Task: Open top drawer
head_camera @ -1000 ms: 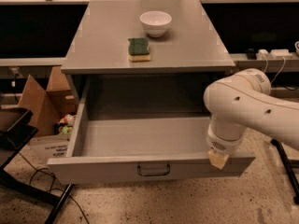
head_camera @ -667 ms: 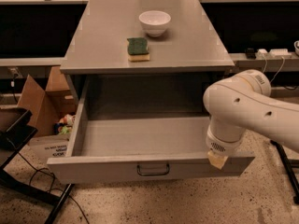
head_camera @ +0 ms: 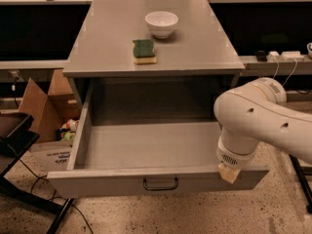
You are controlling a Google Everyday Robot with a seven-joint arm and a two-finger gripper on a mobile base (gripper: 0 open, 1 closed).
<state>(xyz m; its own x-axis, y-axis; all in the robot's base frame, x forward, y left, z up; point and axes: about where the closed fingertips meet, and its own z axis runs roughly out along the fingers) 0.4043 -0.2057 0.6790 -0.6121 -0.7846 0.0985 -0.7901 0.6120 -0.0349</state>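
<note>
Top drawer [head_camera: 146, 150] open toward cam, widest L-R; gripper [head_camera: 229, 172] at front-right rim, grip unclear.

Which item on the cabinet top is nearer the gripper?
The green sponge, nearer the front than the white bowl; the gripper sits at the top drawer's front-right rim.

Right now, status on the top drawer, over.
Pincer at the front panel's right end. Top drawer pulled far out. Cardboard box beside its left wall; nothing seen blocking.

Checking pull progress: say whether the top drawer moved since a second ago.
Yes: the top drawer slid slightly farther out from the cabinet top; pincer at its front edge.
</note>
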